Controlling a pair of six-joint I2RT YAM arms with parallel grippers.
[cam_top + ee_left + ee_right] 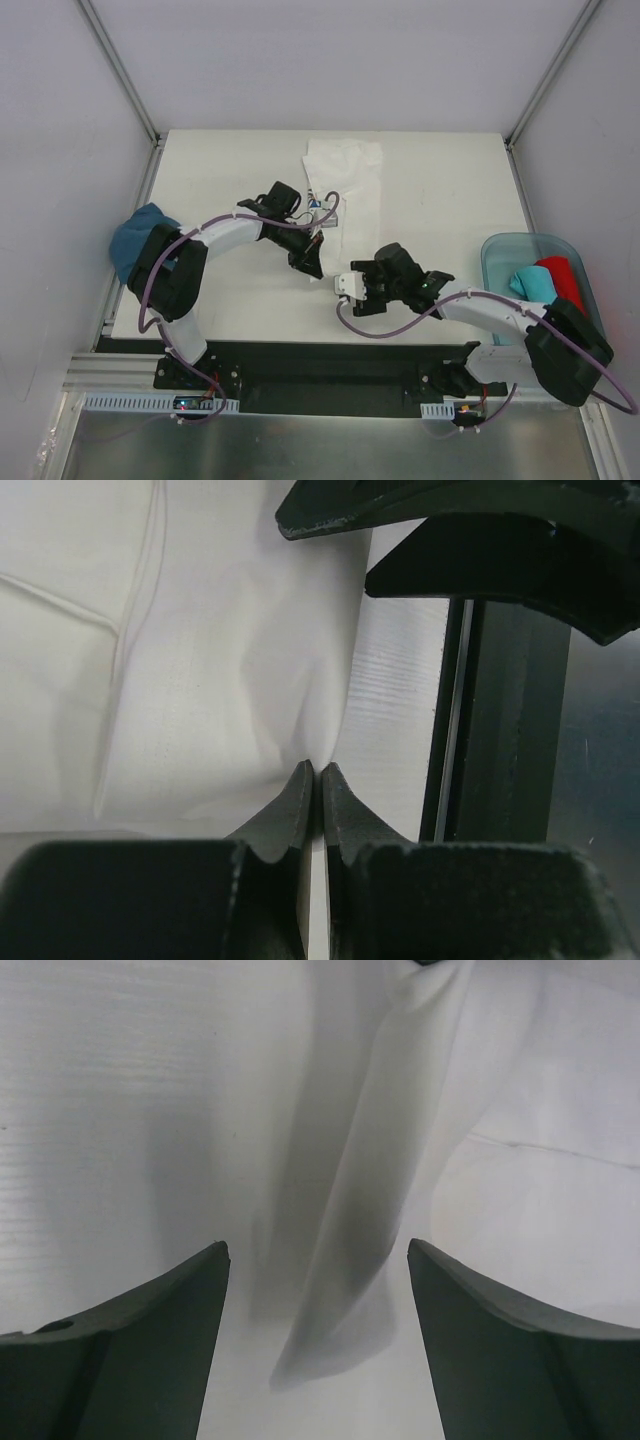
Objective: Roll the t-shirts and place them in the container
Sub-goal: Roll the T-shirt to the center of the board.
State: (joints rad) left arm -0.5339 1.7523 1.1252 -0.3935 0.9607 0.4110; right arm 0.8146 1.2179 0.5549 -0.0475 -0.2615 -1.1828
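Note:
The white t-shirt [345,185] lies folded into a long strip on the table's middle, with a bit of its blue print [320,210] showing. My left gripper [312,264] is shut on the strip's near left edge. In the left wrist view its jaws [318,770] pinch white cloth [200,680]. My right gripper [350,286] is open at the strip's near end. In the right wrist view [315,1255] a raised fold of white cloth [370,1210] lies between its fingers. A dark blue shirt [140,243] lies bunched at the left edge. Teal [530,283] and red [562,275] shirts sit in a bin.
A clear blue plastic bin [495,262] stands at the right edge of the white table [450,190]. White walls enclose the table on three sides. The black mounting rail [330,365] runs along the near edge.

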